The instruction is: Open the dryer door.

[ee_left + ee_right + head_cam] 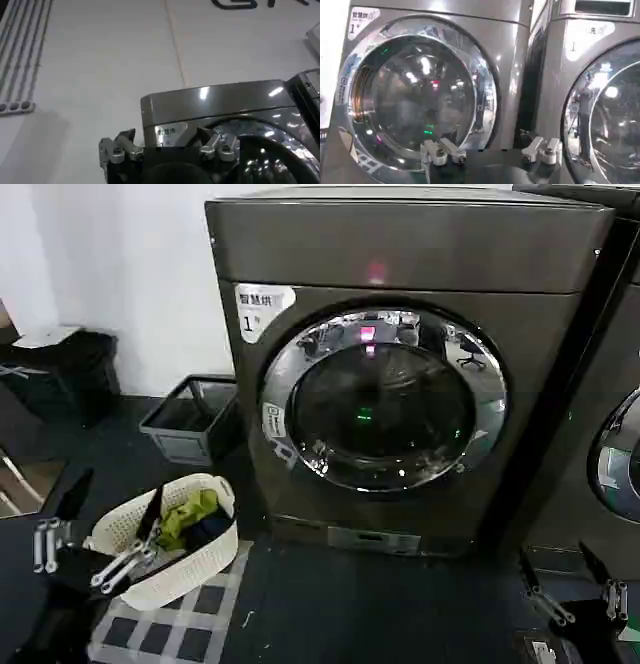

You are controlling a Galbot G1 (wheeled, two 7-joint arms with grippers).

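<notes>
dryer [400,254]: big dark grey-brown box sitting dead centre in the head view, white "1" sticker [258,308] up on its front left, little pink light [376,272] glowing on the top panel

dryer door [383,398]: sitting flush against the front, so it's closed right now. Chrome rim is going all the way round the dark glass, with a green speck and a pink glint reflecting in it. In the right wrist view it's taking up most of the near side, door [420,95]

left gripper [118,569]: hanging low on the robot's left, well away from the dryer, hovering over the white laundry basket [190,569]. Fingers are spread apart with nothing between them, also seen in the left wrist view [167,150]

right gripper [575,599]: parked low on the robot's right, down by the foot of the neighbouring machine [610,434], not touching anything. Fingers are sitting wide apart and empty, gripper [492,152]

basket contents: green and dark clothes [190,519] are lying bunched inside

floor stuff: grey crate [190,424] is sitting beside the dryer's left side, checked mat [170,624] is lying under the basket
</notes>
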